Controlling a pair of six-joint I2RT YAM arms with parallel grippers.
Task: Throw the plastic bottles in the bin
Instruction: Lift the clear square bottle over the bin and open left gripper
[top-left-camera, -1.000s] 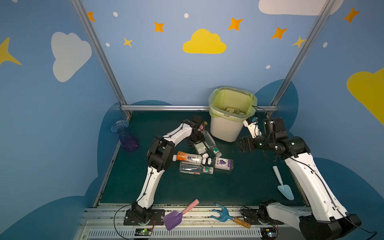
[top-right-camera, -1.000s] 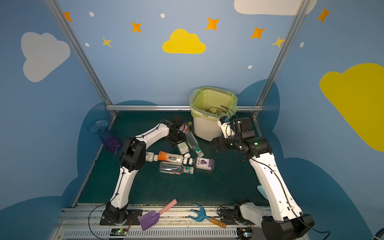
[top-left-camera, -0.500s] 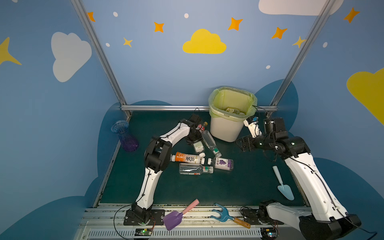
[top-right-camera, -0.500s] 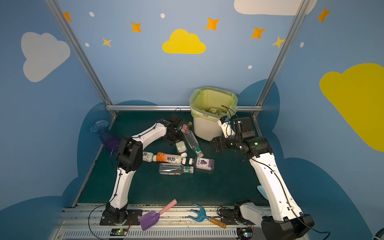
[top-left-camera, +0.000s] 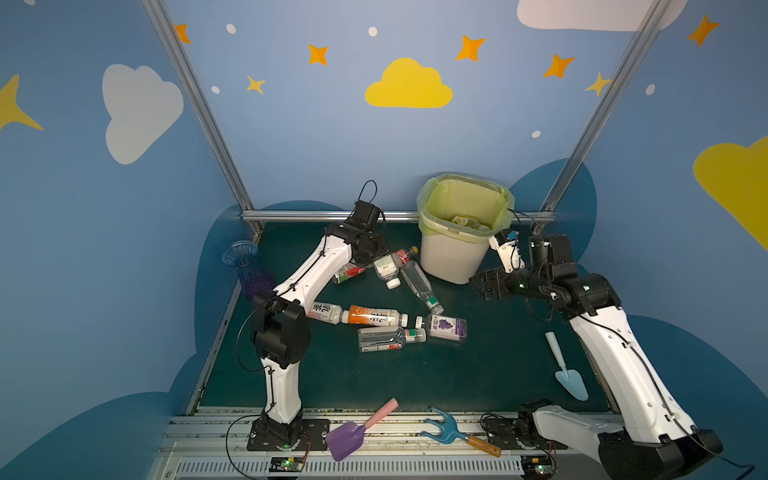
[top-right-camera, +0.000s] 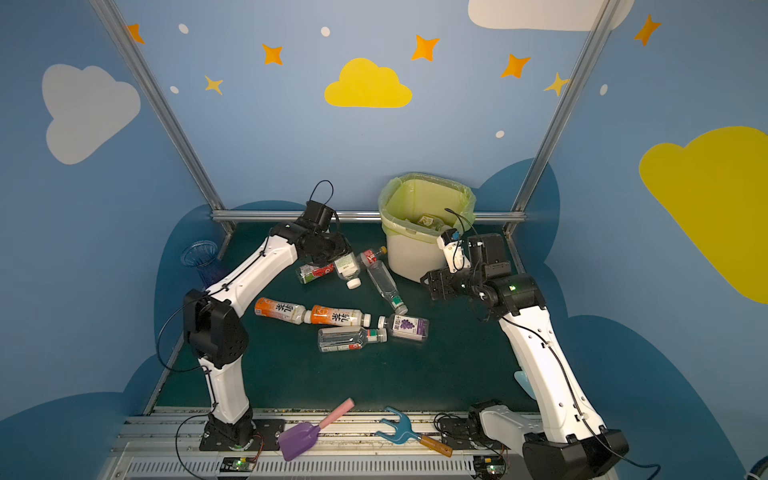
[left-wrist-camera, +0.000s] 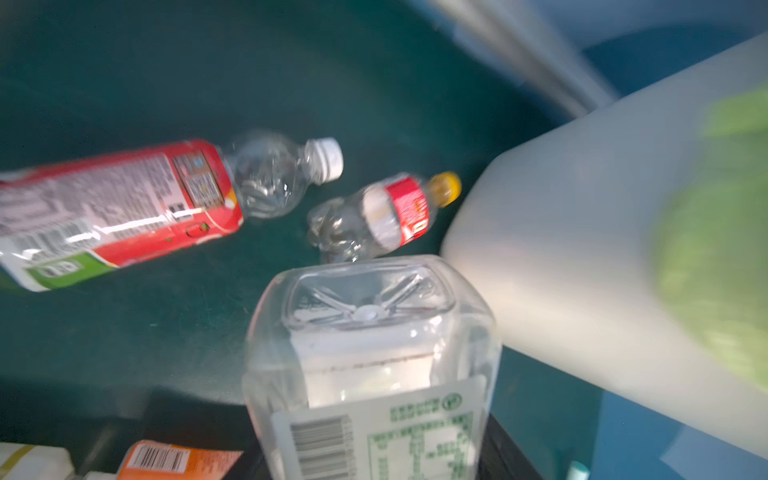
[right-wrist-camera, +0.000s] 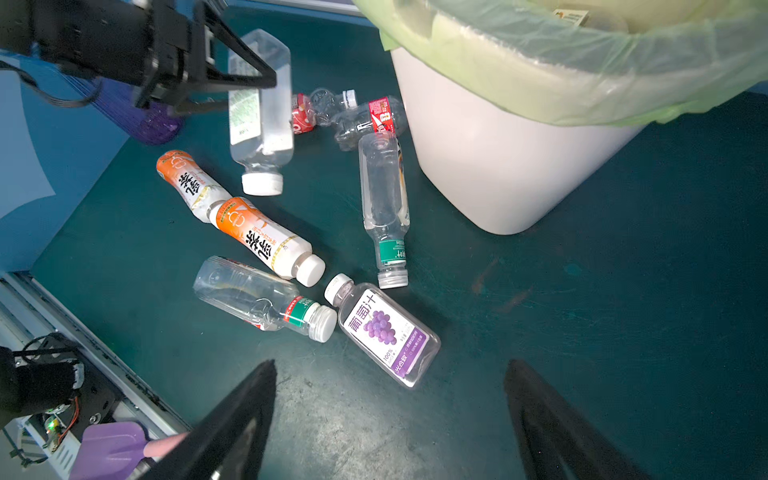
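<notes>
Left claw (right-wrist-camera: 262, 89) is pinching a square clear bottle (right-wrist-camera: 266, 124), white-green barcode label, white cap down, just beside the bin (top-left-camera: 453, 262). Right claw (top-left-camera: 482, 286) is spread wide and empty, near the bin too. The bin's cream plastic, tapered, with a pale green bag (top-left-camera: 449, 235) over the rim and a few bottles inside (top-left-camera: 459, 219). Seven more lie on the dark green surface (top-left-camera: 498, 365) by its foot; the grape one (right-wrist-camera: 386, 332) reads "100%".

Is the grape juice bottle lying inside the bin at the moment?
No, the grape juice bottle lies on the green mat, outside the bin.
</notes>
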